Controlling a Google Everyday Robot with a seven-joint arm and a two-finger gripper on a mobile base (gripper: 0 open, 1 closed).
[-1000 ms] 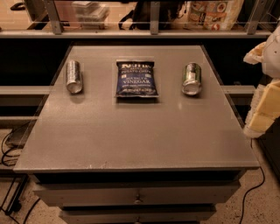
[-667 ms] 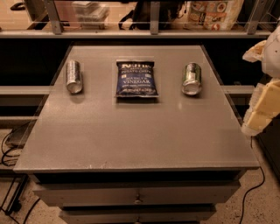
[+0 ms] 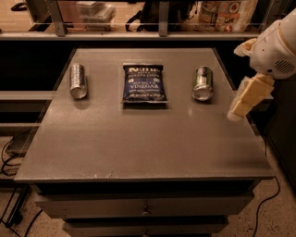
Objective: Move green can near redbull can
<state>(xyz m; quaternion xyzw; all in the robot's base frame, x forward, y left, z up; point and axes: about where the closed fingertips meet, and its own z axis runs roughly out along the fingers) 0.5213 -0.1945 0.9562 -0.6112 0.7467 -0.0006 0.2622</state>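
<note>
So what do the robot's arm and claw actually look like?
The claw, at the right edge of the table, is pale cream and blocky, with a lighter tip. The arm above it is a smooth, rounded white shell with a small dotted grille patch. No cables or markings show.

Robot arm, cut off at right edge, w/ gripper over right rim of table, near the green can. Small print on blue chip bag too small to read; shelf goods at top blurred & cropped by top edge.
</note>
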